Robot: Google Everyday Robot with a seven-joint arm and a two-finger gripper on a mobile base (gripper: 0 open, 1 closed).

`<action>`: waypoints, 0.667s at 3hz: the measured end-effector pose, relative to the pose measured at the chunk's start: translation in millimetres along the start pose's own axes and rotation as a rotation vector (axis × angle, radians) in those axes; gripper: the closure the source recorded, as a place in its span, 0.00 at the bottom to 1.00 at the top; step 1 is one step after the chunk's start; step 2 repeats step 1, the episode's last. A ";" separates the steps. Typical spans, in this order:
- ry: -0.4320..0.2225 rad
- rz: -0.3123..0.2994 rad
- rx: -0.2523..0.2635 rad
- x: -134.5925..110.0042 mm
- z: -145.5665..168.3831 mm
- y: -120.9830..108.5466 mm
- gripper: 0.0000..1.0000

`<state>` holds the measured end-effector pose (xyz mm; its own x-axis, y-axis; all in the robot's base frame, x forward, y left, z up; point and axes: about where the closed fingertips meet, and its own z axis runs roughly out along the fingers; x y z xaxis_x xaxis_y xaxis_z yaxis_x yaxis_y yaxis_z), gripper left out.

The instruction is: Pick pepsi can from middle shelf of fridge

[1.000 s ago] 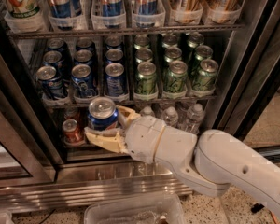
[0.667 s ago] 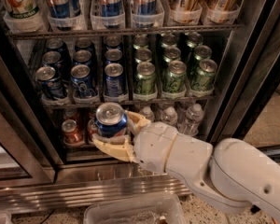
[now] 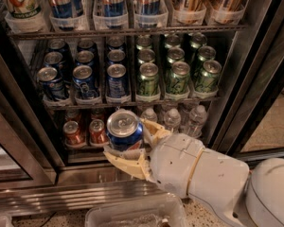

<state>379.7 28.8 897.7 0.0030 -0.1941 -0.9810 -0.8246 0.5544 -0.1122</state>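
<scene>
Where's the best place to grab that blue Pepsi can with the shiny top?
Around its smooth round side, about halfway up, coming from the fridge's open front. The pepsi can stands upright, lid up, so two fingers can squeeze opposite sides. The end effector holds it just so, in front of the red cans, below the middle shelf.

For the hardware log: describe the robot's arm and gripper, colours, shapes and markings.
The gripper, in front of the fridge below the middle shelf, has two cream-yellow, flat tapered fingers. The arm is glossy off-white, built of rounded, bulbous shells with a thin tan seam between them and a few small dark dots. No cables or logos show.
</scene>
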 end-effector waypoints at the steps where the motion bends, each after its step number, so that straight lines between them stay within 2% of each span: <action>1: 0.006 -0.001 0.015 1.2 -6.0 -2.2 1.00; 2: 0.006 -0.001 0.015 1.2 -6.0 -2.2 1.00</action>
